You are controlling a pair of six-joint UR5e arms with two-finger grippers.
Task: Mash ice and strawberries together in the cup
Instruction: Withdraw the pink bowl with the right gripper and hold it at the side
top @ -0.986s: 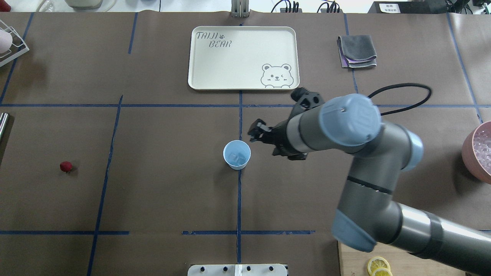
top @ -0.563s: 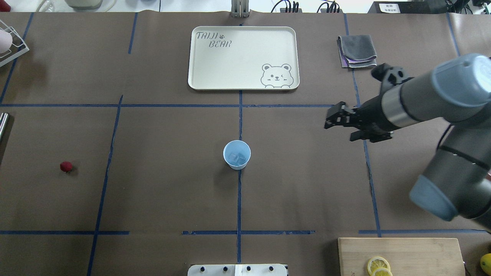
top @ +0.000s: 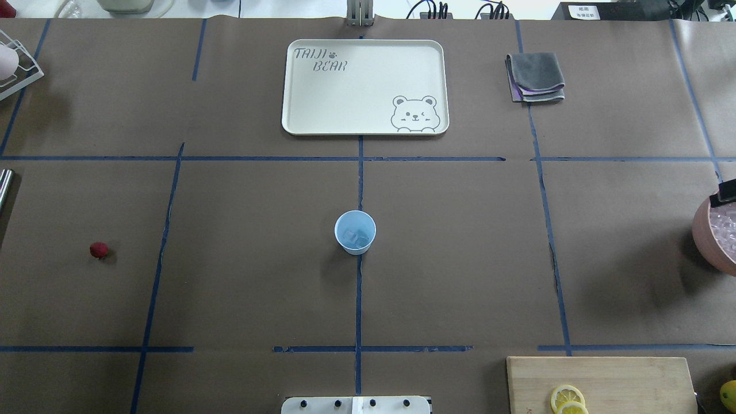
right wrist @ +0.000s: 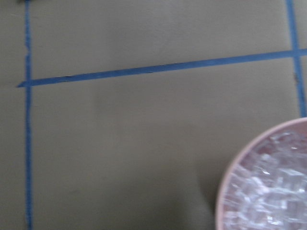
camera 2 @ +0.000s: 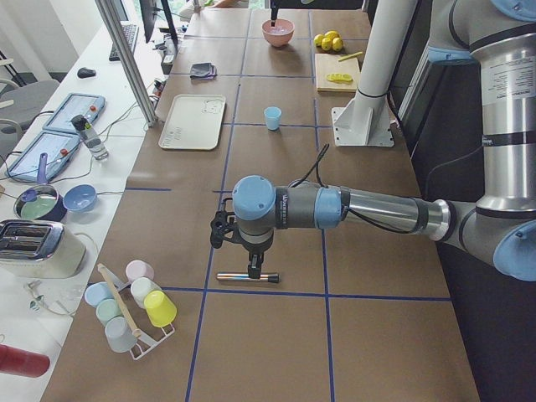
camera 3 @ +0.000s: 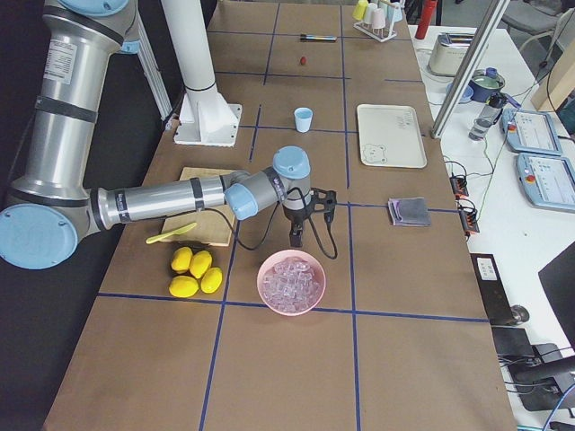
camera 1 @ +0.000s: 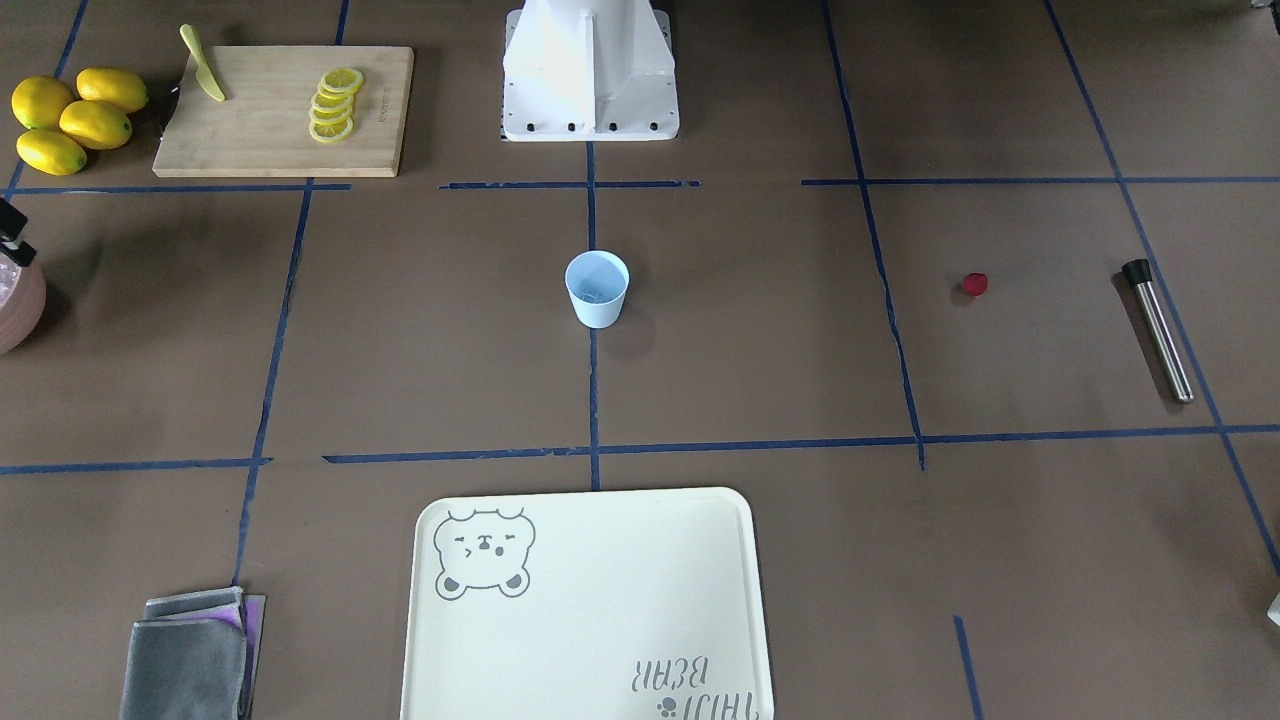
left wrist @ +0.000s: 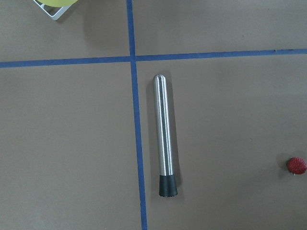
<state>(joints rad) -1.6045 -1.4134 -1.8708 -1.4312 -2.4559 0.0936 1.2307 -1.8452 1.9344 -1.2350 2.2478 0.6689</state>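
1. The left arm [camera 2: 368, 209] is reaching over the table [top: 460, 259] at the robot's left end. The left gripper [camera 2: 254, 270] is hanging directly above the steel muddler [left wrist: 164, 136]. Its opening cannot be determined, but it is holding nothing.
2. The right arm [camera 3: 171, 202] is holding the right gripper [camera 3: 296, 239] pointing downward at the rim of the pink bowl [camera 3: 269, 301]. Its opening cannot be determined.
3. The pink bowl is holding an ice heap [right wrist: 268, 191].
4. The muddler is lying flat just beside a blue tape line [left wrist: 136, 120].
5. The cup [top: 355, 232] is standing upright at table centre, well apart from both grippers.
6. The strawberry [top: 99, 249] is lying on the table near the muddler.
7. A few ice chunks [top: 355, 236] are sitting inside the cup.
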